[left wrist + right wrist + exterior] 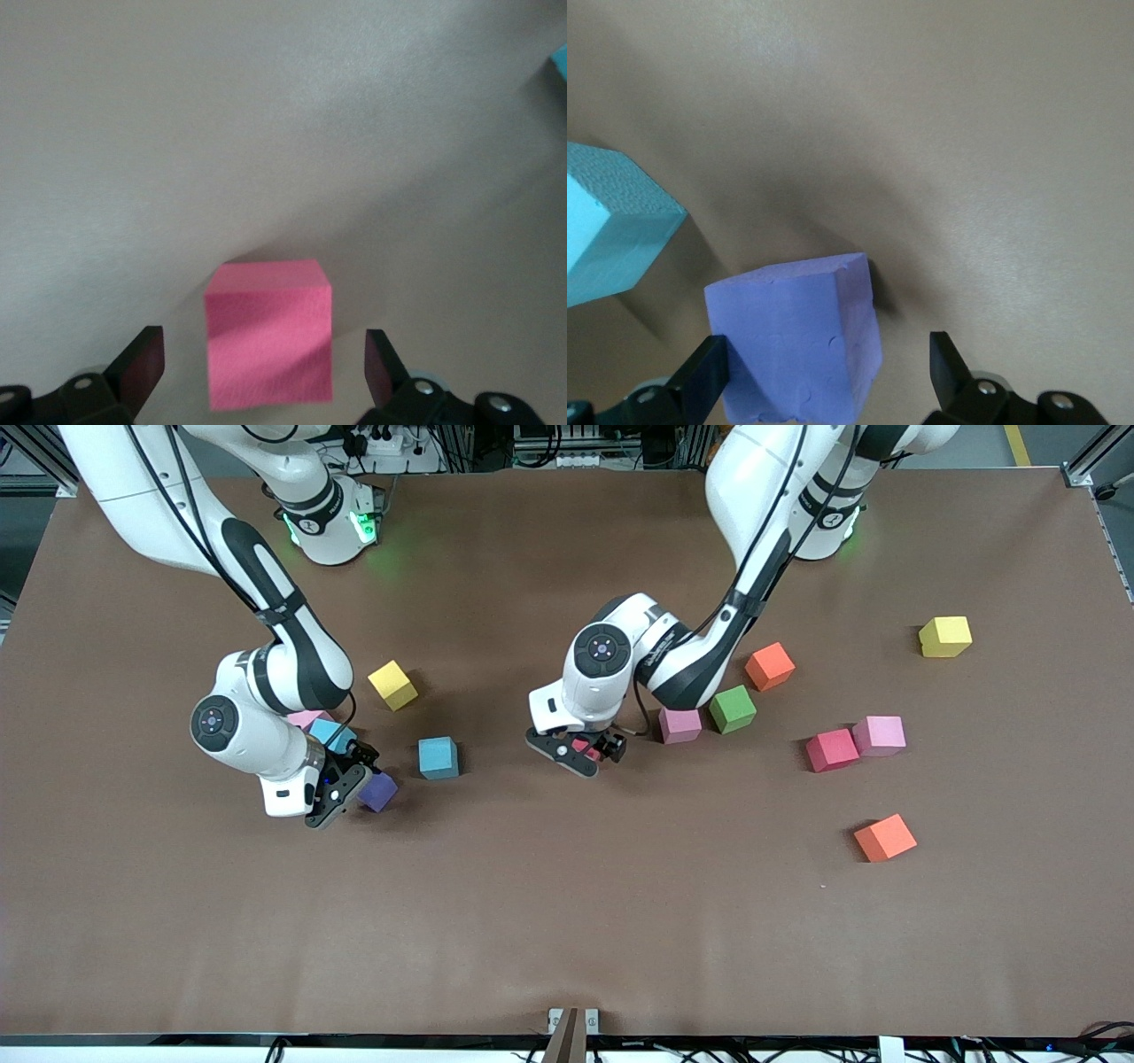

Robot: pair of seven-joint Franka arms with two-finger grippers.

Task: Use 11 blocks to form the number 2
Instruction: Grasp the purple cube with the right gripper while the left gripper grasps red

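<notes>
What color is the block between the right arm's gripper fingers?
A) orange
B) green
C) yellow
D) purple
D: the right wrist view shows a purple block sitting between the open fingers of the right gripper, and the front view shows the same purple block at that gripper.

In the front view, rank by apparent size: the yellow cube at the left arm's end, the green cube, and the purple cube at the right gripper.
1. Yellow cube and green cube: they look about alike, so no ranking between them.
2. Purple cube: looks smallest, but only because the right gripper hides part of it.
</notes>
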